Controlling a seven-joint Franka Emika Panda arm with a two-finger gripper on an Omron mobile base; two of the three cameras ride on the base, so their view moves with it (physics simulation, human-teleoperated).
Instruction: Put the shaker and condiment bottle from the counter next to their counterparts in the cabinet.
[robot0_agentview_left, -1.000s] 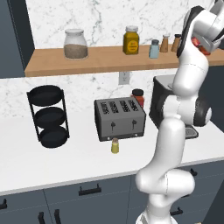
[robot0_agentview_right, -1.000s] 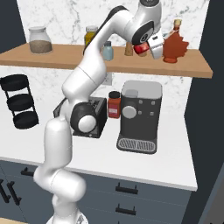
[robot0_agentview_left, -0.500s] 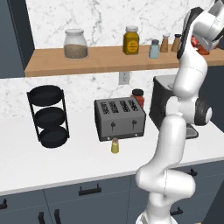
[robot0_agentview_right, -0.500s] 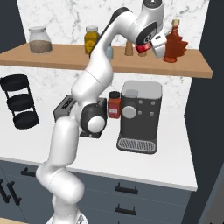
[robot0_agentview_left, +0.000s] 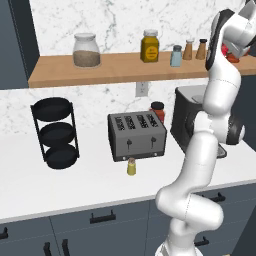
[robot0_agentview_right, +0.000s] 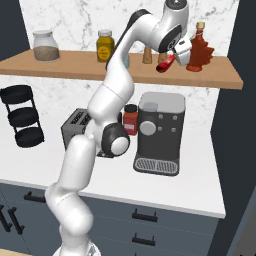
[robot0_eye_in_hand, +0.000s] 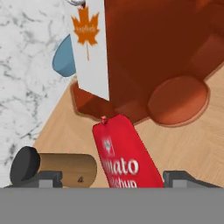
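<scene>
End effector (robot0_agentview_right: 176, 55) fingers (robot0_eye_in_hand: 183, 178) stand apart around the small bright red slender condiment bottle (robot0_eye_in_hand: 127, 153), tilted on the light-brown wooden shelf (robot0_agentview_right: 220, 75) at six o'clock of the dark red leaf-shaped bottle (robot0_eye_in_hand: 148, 52). Light, rigid, slick plastic; best gripped mid-body.

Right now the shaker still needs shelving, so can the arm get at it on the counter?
Probably yes: the shaker stands alone before the toaster, nothing over it, though the gripper is up at the shelf.
</scene>
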